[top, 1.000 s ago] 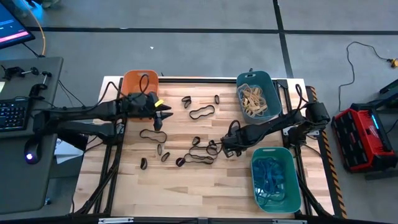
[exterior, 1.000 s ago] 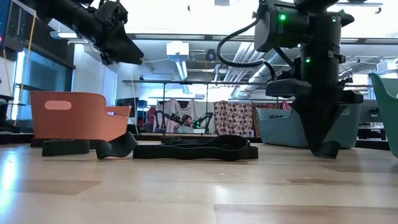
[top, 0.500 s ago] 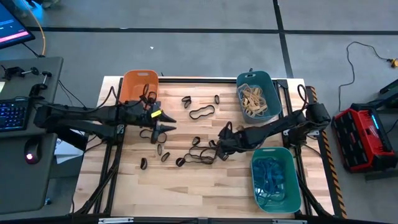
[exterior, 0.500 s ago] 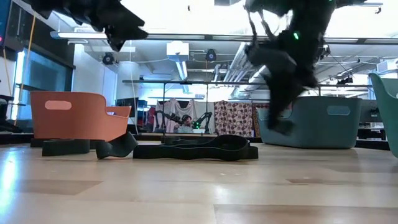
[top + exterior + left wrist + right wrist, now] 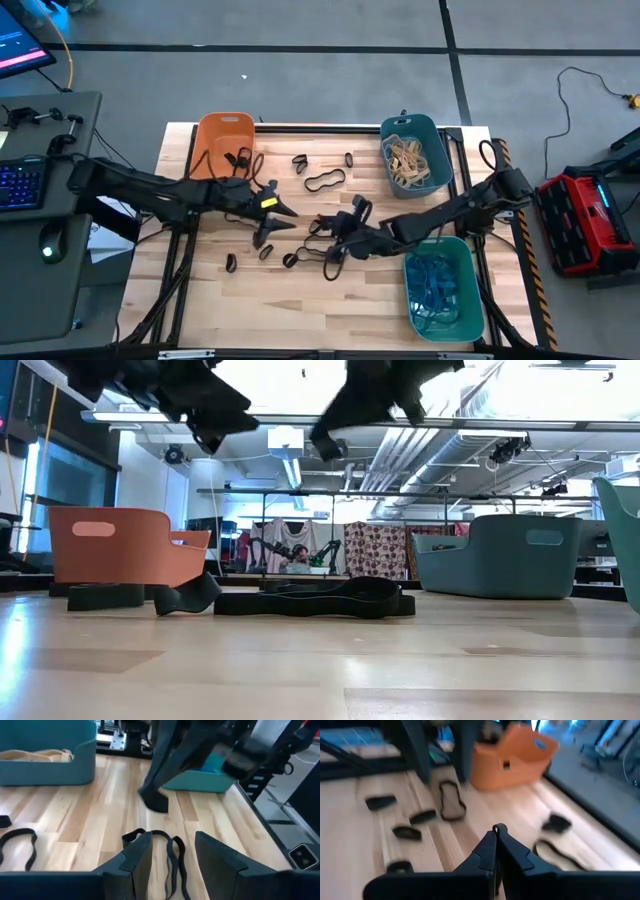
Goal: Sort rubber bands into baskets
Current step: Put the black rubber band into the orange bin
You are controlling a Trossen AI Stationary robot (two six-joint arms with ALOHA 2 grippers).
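Several black rubber bands (image 5: 323, 181) lie flat on the wooden table. The orange basket (image 5: 222, 135) stands at the far left. A dark teal basket (image 5: 413, 150) at the far right holds tan bands, and a lighter green basket (image 5: 440, 285) at the near right holds blue ones. My left gripper (image 5: 278, 222) hovers open over mid-table, with a band (image 5: 167, 847) on the table showing between its fingers (image 5: 172, 842). My right gripper (image 5: 333, 245) is raised next to it, shut (image 5: 497, 832) on a black band. My right gripper pinches a black rubber band between its shut fingertips; only a small arc (image 5: 499, 826) shows past the tips. The fingers slant from the table's right side, pointing a little downward. A dark loop (image 5: 329, 265) lies under the gripper; whether it hangs from it I cannot tell.
Loose black bands are scattered between the two grippers and toward the near left (image 5: 231, 263). One long looped band (image 5: 315, 598) lies near the orange basket (image 5: 125, 545). The table's near strip shows bare wood.
My right gripper has risen from the bands on the table, gone toward the table's left edge, and tipped from pointing down to nearly level. My left gripper has swung from beside the orange basket toward the table's middle and near edge.
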